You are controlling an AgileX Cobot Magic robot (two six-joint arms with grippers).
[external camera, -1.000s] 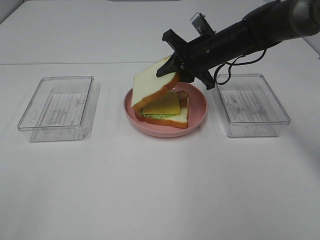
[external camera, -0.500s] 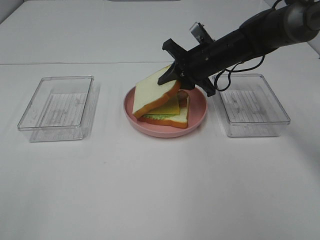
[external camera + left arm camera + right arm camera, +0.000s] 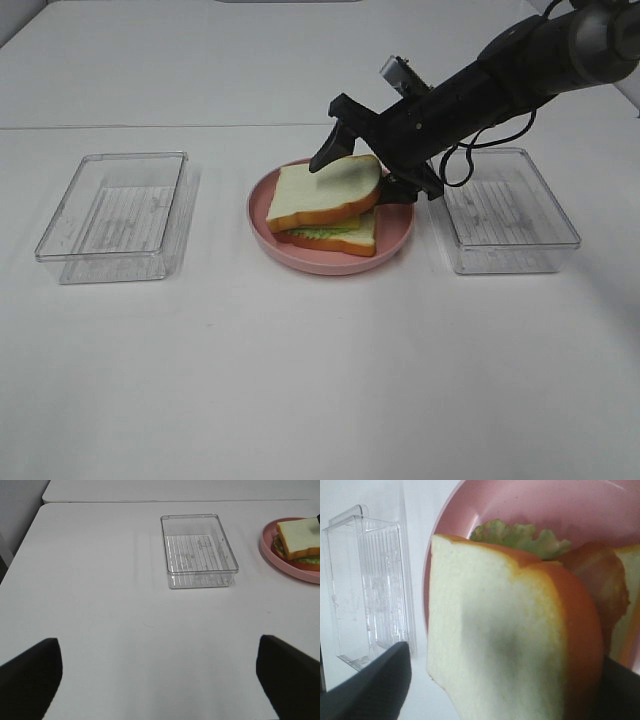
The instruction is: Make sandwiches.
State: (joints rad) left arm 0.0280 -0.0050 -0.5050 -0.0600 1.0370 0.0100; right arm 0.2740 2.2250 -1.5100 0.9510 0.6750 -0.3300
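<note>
The sandwich [image 3: 325, 208] lies on the round pink plate [image 3: 396, 226] at the table's middle. Its top bread slice [image 3: 325, 190] rests nearly flat on the stack, over green lettuce [image 3: 520, 535] and brown bacon [image 3: 597, 575]. The cheese is hidden. My right gripper [image 3: 365, 178] straddles the top slice with its jaws apart; a small gap shows beside one finger [image 3: 380, 685]. My left gripper [image 3: 160, 680] is open and empty over bare table, well left of the plate [image 3: 280, 555].
A clear plastic tray [image 3: 115, 215] stands left of the plate and another [image 3: 505, 205] right of it, under my right arm. The left tray also shows in the left wrist view [image 3: 200, 550].
My right gripper has lowered the tilted top bread slice onto the stack, covering the cheese. The slice now lies nearly flat. The left arm has not moved.
</note>
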